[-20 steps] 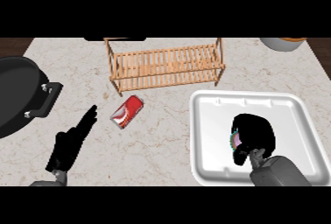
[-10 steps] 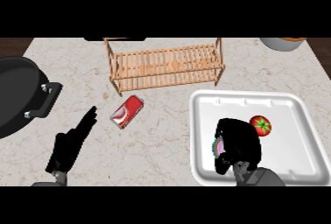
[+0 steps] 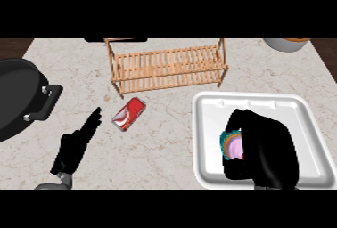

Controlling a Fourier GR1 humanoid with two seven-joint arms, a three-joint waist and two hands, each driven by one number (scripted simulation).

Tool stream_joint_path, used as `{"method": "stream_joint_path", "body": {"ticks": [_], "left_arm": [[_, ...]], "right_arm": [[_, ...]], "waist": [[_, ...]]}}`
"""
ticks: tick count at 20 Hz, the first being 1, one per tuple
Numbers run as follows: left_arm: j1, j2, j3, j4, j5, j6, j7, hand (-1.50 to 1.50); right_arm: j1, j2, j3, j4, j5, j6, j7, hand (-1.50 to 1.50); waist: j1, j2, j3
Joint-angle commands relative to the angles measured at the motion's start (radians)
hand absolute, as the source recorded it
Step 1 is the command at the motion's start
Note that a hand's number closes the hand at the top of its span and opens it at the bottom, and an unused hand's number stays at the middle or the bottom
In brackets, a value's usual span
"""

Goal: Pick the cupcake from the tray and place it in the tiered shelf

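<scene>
A pale marbled counter (image 3: 171, 147) carries a wooden shelf (image 3: 168, 67), a red can (image 3: 129, 114), a black pan (image 3: 16, 100) and a white tray (image 3: 256, 103). Above the tray, the right hand (image 3: 263, 149) curls round the cupcake (image 3: 232, 144). The left hand (image 3: 76, 147) rests with fingers straight.

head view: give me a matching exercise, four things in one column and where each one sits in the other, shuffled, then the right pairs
Things:
1. cupcake
2. red can
3. wooden shelf
4. black pan

Places:
A. at the counter's left edge
B. lying on the counter between the left robot hand and the shelf
C. above the white tray, in the right robot hand
D. at the back of the counter, beyond the tray

Pairs: 1-C, 2-B, 3-D, 4-A
</scene>
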Motion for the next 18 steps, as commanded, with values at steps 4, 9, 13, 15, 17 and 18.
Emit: {"method": "stream_joint_path", "body": {"ticks": [4,9,13,15,17,18], "left_arm": [[-0.014,0.003,0.014,0.023,0.005,-0.012,-0.011,0.0],[-0.02,0.02,0.024,0.03,0.004,-0.039,-0.028,0.0],[-0.011,0.031,0.04,0.023,0.02,-0.061,-0.027,0.0],[-0.034,-0.021,0.005,0.031,-0.017,-0.01,-0.005,0.0],[-0.027,-0.002,0.017,0.052,-0.018,-0.026,-0.034,0.0],[0.024,0.003,0.008,0.018,-0.018,-0.038,-0.061,0.0]], "right_arm": [[-0.217,0.114,-0.117,-0.185,0.032,0.049,0.118,1.5],[-0.475,0.146,-0.26,-0.009,0.011,0.071,0.11,1.5],[-0.603,0.09,-0.422,0.124,-0.023,0.067,0.02,1.5],[-0.697,0.101,-0.428,0.278,0.018,0.009,0.009,1.5],[-0.773,0.099,-0.463,0.349,0.033,0.005,0.025,1.5],[-0.742,0.077,-0.47,0.37,0.04,-0.024,-0.011,1.5]], "waist": [[0.003,0.0,-0.001],[0.013,0.004,-0.001],[0.012,0.004,0.0],[0.017,0.006,0.0],[0.017,0.005,0.0],[0.018,0.005,0.0]]}}
